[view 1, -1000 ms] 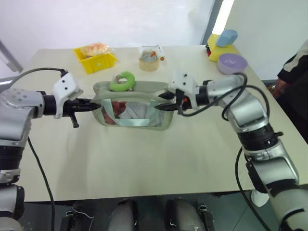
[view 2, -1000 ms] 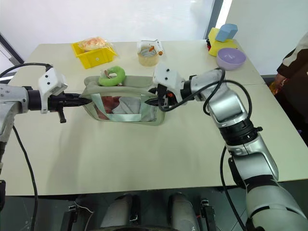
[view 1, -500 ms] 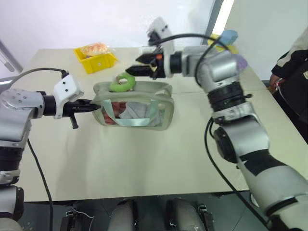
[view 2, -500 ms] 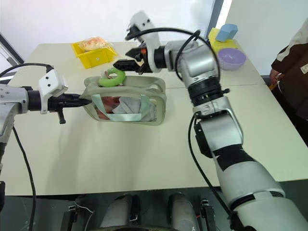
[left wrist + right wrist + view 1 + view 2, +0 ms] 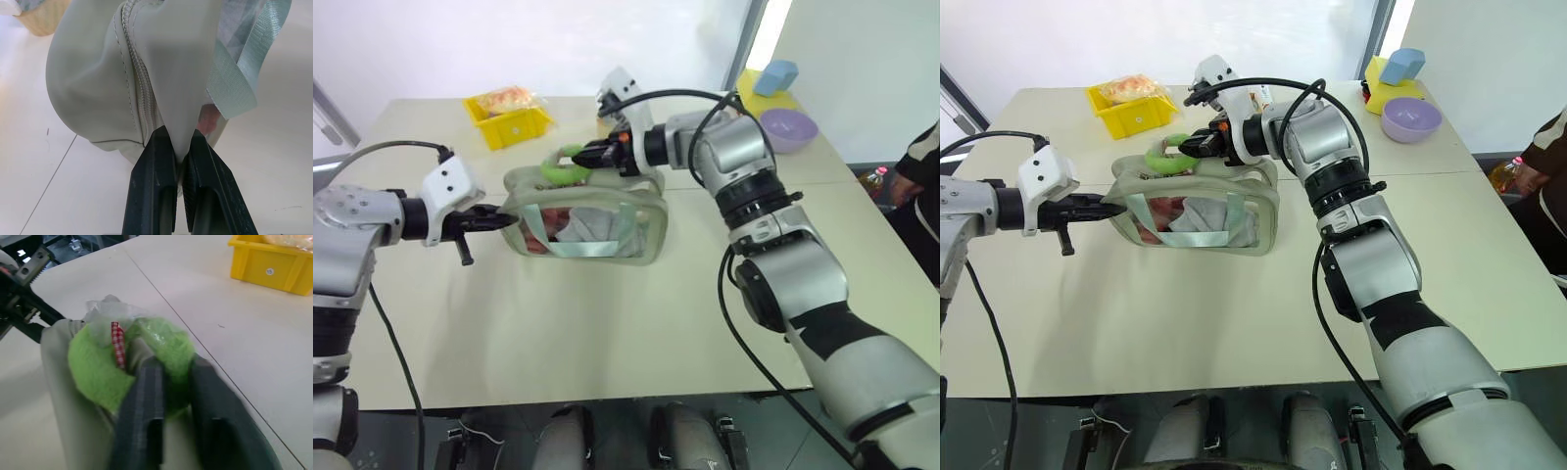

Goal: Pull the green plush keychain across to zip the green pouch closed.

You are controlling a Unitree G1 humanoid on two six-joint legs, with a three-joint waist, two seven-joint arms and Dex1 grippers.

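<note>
- Beige rectangular tabletop [image 5: 607,323]: carries everything below.
- Pale sage-green fabric pouch with a clear plastic window and light green straps [image 5: 587,220]: stands upright on its long edge near the table's middle, window facing the camera; folded contents show through the window.
- Right gripper [image 5: 590,156]: arm reaches across above the pouch's top edge; its black fingers [image 5: 146,396] are pinched on the keychain's ring, one limb of the ring squeezed between them.
- Left gripper [image 5: 501,220]: level with the pouch's left end; jaws pressed together on a fold of the pouch fabric just beside the zipper seam.
- Yellow plastic bin [image 5: 509,122]: far left of the table, well apart from the pouch, holding a clear packet of orange items.
- Lilac round bowl [image 5: 787,128]: far right corner, beside a yellow block with a blue piece on it.
- Bright lime-green fuzzy ring-shaped plush keychain [image 5: 564,164]: on the pouch's top edge, left of centre; a small red-checked tag sits in it.
</note>
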